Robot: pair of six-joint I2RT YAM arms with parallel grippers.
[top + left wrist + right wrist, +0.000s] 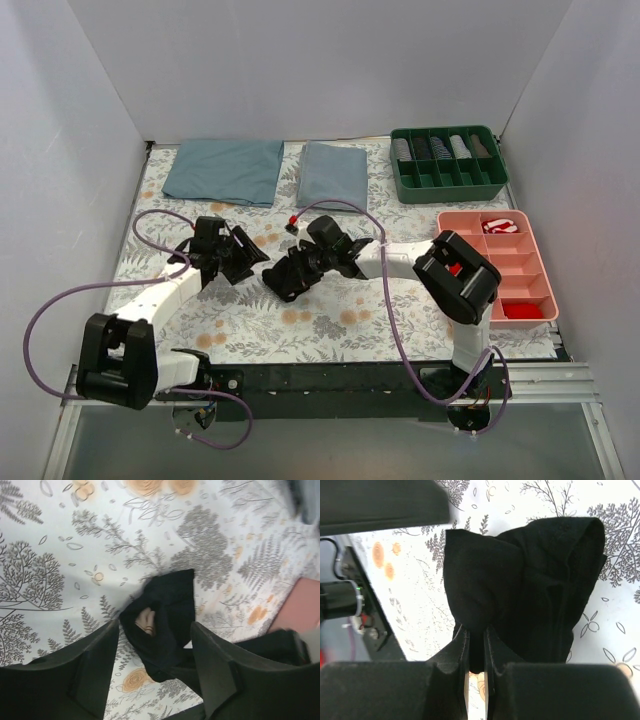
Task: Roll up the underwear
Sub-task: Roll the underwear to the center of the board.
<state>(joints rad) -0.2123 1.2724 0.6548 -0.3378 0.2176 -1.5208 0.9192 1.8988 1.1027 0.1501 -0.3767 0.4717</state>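
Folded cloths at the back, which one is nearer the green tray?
The narrower cloth, on the right, lies close beside the green tray; the wider cloth lies farther left.

Black underwear (285, 280), bunched, mid-table, tan waistband (147, 622) prob. peeking from fold

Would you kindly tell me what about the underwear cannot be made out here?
Top external: the underwear blends into the black right claw; how far it is rolled is unclear.
Left wrist: the left claw hides its lower part.
Right wrist: its own folds hide which part is pinched.
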